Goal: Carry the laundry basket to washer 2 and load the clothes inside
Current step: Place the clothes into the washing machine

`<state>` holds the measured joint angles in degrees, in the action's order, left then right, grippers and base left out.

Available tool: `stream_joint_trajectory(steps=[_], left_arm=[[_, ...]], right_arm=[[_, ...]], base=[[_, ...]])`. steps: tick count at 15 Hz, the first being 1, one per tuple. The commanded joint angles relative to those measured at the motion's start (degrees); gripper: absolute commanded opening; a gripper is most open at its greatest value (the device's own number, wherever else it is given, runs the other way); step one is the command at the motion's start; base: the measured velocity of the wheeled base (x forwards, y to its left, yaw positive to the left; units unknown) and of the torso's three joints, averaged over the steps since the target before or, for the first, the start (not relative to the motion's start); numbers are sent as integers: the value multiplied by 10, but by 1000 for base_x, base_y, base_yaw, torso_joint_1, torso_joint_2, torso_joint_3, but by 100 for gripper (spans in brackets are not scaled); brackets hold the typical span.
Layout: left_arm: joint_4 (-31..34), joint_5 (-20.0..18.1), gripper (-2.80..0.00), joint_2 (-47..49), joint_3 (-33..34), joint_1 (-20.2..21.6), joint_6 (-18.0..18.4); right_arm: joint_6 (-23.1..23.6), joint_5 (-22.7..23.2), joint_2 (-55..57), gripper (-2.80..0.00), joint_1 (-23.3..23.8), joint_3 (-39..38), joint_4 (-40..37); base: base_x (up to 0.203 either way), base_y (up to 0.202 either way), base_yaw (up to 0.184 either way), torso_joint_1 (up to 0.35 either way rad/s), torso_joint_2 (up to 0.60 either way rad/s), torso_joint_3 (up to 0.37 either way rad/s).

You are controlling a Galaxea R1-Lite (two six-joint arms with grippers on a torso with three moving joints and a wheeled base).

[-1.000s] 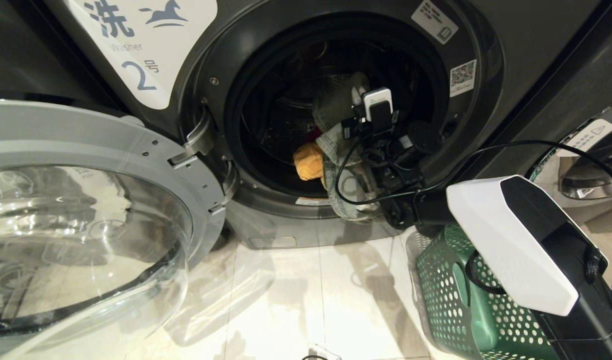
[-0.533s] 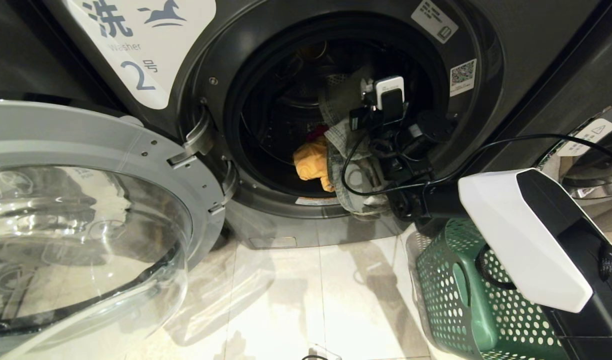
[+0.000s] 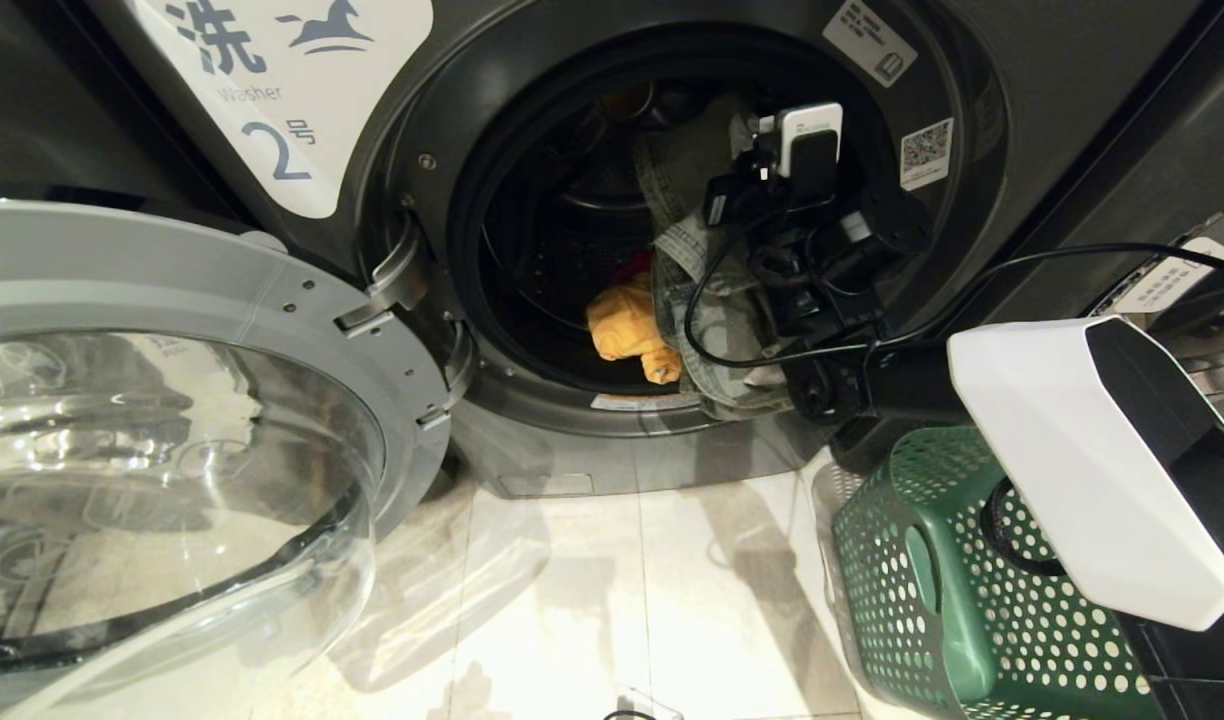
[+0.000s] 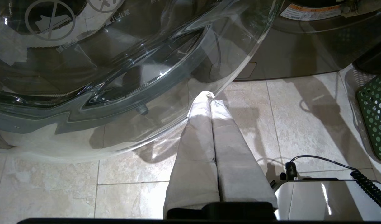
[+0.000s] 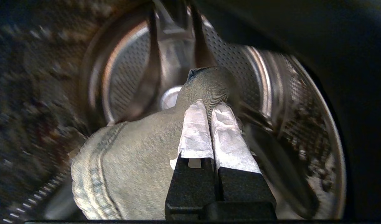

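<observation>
The grey garment (image 3: 692,300), clenched in the right gripper (image 5: 209,107) jaws, hangs half over the drum lip of washer 2 (image 3: 532,60) at frame centre, yellow (image 3: 627,325) and pink-red already inside, the laundry basket (image 3: 932,600) lower right, left gripper (image 4: 209,96) shut, idle.

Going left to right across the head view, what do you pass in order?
Open washer door → "2" label → yellow garment in the drum → grey garment shut in the right gripper → green laundry basket.
</observation>
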<state>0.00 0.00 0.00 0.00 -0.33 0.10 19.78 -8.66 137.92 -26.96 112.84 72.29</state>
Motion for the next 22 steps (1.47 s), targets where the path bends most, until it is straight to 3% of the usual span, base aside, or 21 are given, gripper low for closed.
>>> stream_joint_trajectory(steps=[1, 9, 22], left_arm=[[0, 0, -280, 0, 0, 0, 0], [0, 0, -280, 0, 0, 0, 0], [0, 0, -280, 0, 0, 0, 0]], right_arm=[[-9, 0, -14, -280, -14, -1, -2], [-15, -2, -29, -280, -45, -1, -20], [-6, -12, -19, -280, -29, -1, -79]], base=[[0, 0, 0, 0, 0, 0], [0, 0, 0, 0, 0, 0], [0, 0, 0, 0, 0, 0]])
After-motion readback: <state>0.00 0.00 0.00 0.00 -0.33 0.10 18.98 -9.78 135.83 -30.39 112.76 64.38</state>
